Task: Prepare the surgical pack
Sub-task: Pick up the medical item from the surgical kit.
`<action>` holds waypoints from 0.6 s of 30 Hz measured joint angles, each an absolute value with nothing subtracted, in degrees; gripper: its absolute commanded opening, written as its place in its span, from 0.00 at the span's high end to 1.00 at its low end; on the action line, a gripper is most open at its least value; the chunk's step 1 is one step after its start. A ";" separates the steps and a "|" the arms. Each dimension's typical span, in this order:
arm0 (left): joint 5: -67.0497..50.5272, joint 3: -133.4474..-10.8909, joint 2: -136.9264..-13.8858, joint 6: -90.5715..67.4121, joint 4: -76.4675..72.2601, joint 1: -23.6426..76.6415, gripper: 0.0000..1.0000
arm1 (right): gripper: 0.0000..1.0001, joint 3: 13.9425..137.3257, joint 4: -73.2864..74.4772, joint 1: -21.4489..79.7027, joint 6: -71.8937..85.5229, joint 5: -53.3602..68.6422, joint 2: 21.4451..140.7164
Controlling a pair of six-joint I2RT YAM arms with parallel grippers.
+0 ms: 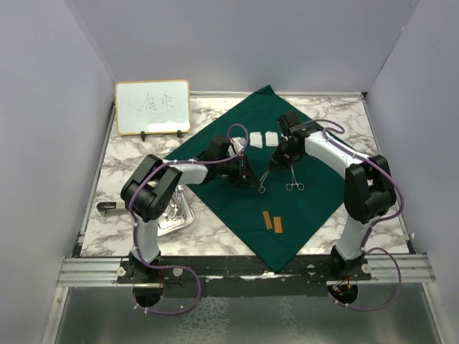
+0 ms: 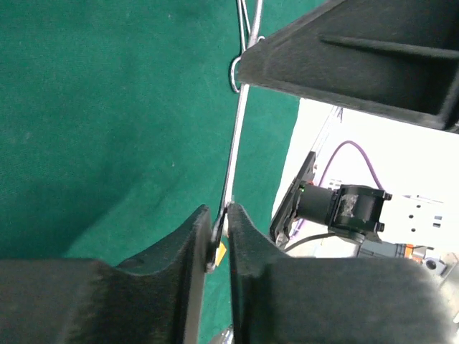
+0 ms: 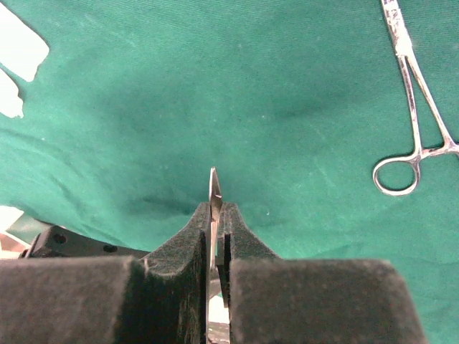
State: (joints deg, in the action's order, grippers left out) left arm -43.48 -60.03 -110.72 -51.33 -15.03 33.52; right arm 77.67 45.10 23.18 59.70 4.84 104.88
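The dark green drape (image 1: 315, 197) lies spread as a diamond on the marble table. My left gripper (image 1: 252, 180) (image 2: 224, 211) sits at its middle, shut on one end of a thin silver instrument (image 2: 237, 129). That instrument runs up past a finger ring to the right gripper's black finger (image 2: 358, 57). My right gripper (image 1: 275, 165) (image 3: 217, 208) is shut on a flat steel tip (image 3: 214, 183) that pokes out beyond its pads. A second silver forceps (image 1: 294, 185) (image 3: 400, 39) lies flat on the drape to the right. Three white gauze squares (image 1: 257, 140) rest behind the grippers.
The small steel tray (image 1: 188, 218) holds more instruments at the left, off the drape beside the left arm. Two tan strips (image 1: 272, 221) lie on the drape's near part. A wood-framed whiteboard (image 1: 153, 107) stands at the back left. Grey walls enclose the table.
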 measured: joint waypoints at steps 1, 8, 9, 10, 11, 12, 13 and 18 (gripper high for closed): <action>-43.51 -59.61 -110.72 -51.42 -15.03 33.52 0.95 | 0.99 77.54 45.01 23.18 59.70 4.89 104.53; -44.36 -59.16 -109.45 -51.20 -15.92 33.89 1.00 | 0.45 76.16 44.10 23.18 58.61 4.97 102.89; -43.70 -59.00 -108.84 -50.48 -15.11 34.00 1.00 | 0.37 75.79 43.81 23.20 58.13 4.71 102.21; -42.92 -58.78 -108.03 -49.76 -14.24 34.00 1.00 | 0.34 75.50 43.57 23.20 57.23 4.40 101.58; -42.35 -58.63 -107.24 -49.01 -13.32 34.00 1.00 | 0.32 75.22 43.40 23.20 56.31 3.95 100.86; -41.23 -58.52 -106.02 -47.97 -11.97 34.00 1.00 | 0.32 74.94 43.16 23.20 55.42 3.44 100.07; -39.94 -58.30 -104.51 -46.85 -10.68 34.00 1.00 | 0.31 74.61 42.87 23.20 54.13 2.76 98.78; -32.75 -55.42 -94.24 -42.46 -5.65 33.98 1.00 | 0.30 72.79 39.22 23.20 46.83 1.41 93.21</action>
